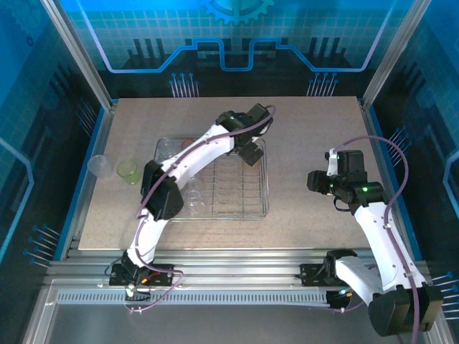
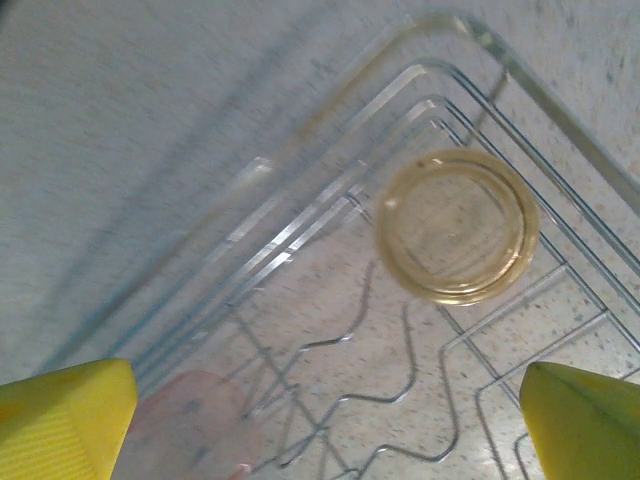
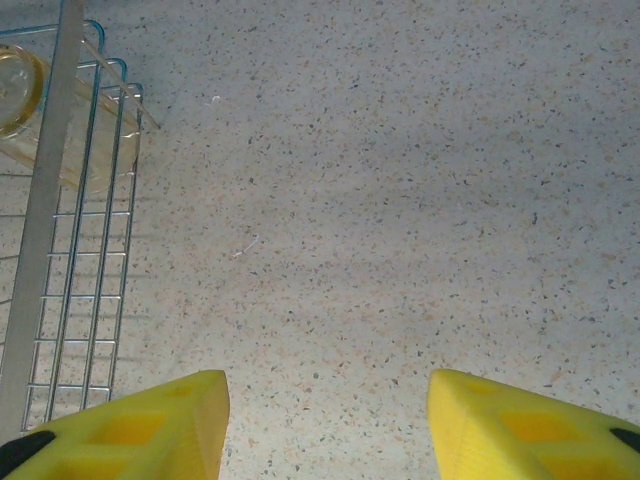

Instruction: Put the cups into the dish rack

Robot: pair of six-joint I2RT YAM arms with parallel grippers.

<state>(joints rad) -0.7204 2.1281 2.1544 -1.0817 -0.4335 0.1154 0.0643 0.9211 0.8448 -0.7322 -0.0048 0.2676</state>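
The silver wire dish rack (image 1: 266, 192) lies mid-table. My left gripper (image 1: 251, 153) hangs over its far right corner, open, with nothing between its yellow fingertips (image 2: 66, 416). Just beyond them an amber cup (image 2: 458, 226) stands in the rack's corner (image 2: 300, 215), base facing the camera. A pink cup (image 2: 190, 425) shows blurred at the lower left. More cups sit in the rack: a clear one (image 1: 166, 148), a pink one (image 1: 188, 143) and pale ones (image 1: 195, 196). My right gripper (image 1: 316, 181) is open over bare table (image 3: 380, 200), right of the rack (image 3: 80, 250).
A clear cup (image 1: 100, 166) and a yellow-green cup (image 1: 130, 172) stand on the table left of the rack. The left arm's links stretch diagonally over the rack's left half. Metal frame posts (image 1: 79, 50) border the table.
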